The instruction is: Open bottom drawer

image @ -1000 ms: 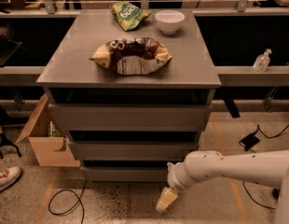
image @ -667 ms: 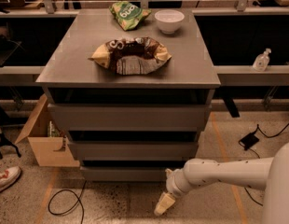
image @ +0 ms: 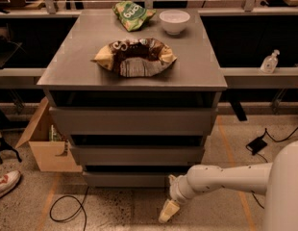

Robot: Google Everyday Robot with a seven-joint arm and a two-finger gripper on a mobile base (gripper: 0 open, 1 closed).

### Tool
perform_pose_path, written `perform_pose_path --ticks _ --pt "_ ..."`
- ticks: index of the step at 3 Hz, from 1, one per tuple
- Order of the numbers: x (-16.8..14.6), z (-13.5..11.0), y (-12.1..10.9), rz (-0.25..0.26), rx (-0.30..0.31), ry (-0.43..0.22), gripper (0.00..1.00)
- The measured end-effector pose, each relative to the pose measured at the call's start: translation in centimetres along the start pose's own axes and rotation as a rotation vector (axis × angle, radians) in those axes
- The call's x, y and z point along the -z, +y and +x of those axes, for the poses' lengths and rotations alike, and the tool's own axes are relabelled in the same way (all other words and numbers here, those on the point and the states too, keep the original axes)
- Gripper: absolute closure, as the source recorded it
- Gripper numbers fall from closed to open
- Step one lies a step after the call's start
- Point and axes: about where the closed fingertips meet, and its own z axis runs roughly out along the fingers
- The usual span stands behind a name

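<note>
The bottom drawer (image: pixel 127 178) is the lowest, narrowest grey flat front of the cabinet, just above the floor; its front sits flush, shut. The middle grey front (image: pixel 137 155) and the wide top grey front (image: pixel 132 121) are above it. My white arm (image: pixel 226 179) reaches in from the right, low over the floor. My gripper (image: pixel 167 211) hangs down from the wrist, pointing at the floor, just in front of and below the bottom drawer's right end, not touching it.
On the cabinet top (image: pixel 67 66) lie a brown chip bag (image: pixel 135 57), a green bag (image: pixel 132 14) and a white bowl (image: pixel 174 21). A cardboard box (image: pixel 45 146) stands left of the cabinet. A black cable (image: pixel 67 208), a shoe (image: pixel 5 184) and a sanitiser bottle (image: pixel 269 61) are nearby.
The arm has drawn back a little to the lower left and the gripper has sunk slightly towards the floor. The drawers have not moved.
</note>
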Motion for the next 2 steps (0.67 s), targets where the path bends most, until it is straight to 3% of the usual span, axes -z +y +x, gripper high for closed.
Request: perform_pose_path --ticks 2 --pt "-3.5 1.0 -1.0 0.02 0.103 0.011 0.0"
